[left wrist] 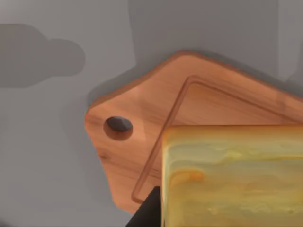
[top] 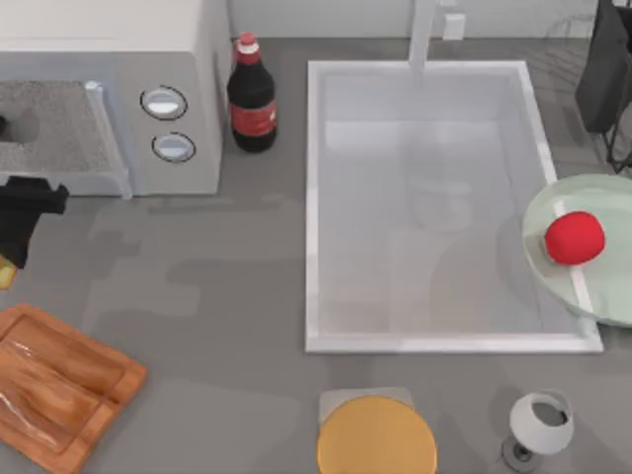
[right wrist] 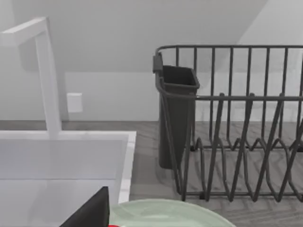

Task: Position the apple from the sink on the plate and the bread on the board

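1. On the right side of the table, the apple (top: pixel 574 238) lies on the pale green plate (top: pixel 553 281), which overlaps the right rim of the sink (top: pixel 313 197). A sliver of red appears at the plate's near edge (right wrist: pixel 163 213) in the right wrist view.
2. At the far left edge of the table, the left arm's gripper (top: pixel 25 219) shows as a dark block in front of the microwave (top: pixel 109 89), above the gray tabletop (top: pixel 217 286) and just beyond the far edge of the cutting board (top: pixel 59 380).
3. The left gripper holds the bread (left wrist: pixel 232 175); the left wrist view looks straight down and shows the slice close to the lens, with one dark finger (left wrist: pixel 147 213) beside it. A small yellow corner of the slice (top: pixel 6 271) shows below the gripper in the top view.
4. The board lies at the near left corner, turned at an angle; its hanging hole and part of its grooved border show beside the bread, which is raised above the wood and apart from it.
5. The right arm sits at the far right edge; its wrist view faces the dish rack (right wrist: pixel 236 137) and the faucet (right wrist: pixel 47 75). Whether its fingers are spread or closed cannot be told.
6. Other items: cola bottle (top: pixel 252 94) between microwave and sink; round orange-yellow disc (top: pixel 376 439) and a white cup (top: pixel 540 423) at the near edge.
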Controlling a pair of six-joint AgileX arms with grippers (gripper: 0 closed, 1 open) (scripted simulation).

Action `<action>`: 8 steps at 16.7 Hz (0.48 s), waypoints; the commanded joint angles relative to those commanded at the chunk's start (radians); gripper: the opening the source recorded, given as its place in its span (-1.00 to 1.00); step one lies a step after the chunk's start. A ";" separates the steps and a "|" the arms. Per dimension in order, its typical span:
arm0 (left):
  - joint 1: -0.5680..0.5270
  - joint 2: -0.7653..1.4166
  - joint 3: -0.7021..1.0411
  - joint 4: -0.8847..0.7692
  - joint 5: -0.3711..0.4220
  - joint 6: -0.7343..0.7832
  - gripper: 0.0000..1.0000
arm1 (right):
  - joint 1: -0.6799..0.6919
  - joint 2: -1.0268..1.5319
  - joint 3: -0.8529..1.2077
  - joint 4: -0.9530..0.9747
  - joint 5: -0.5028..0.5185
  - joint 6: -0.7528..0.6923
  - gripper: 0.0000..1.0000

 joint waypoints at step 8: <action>0.001 -0.001 -0.014 0.008 -0.001 -0.092 -1.00 | 0.000 0.000 0.000 0.000 0.000 0.000 1.00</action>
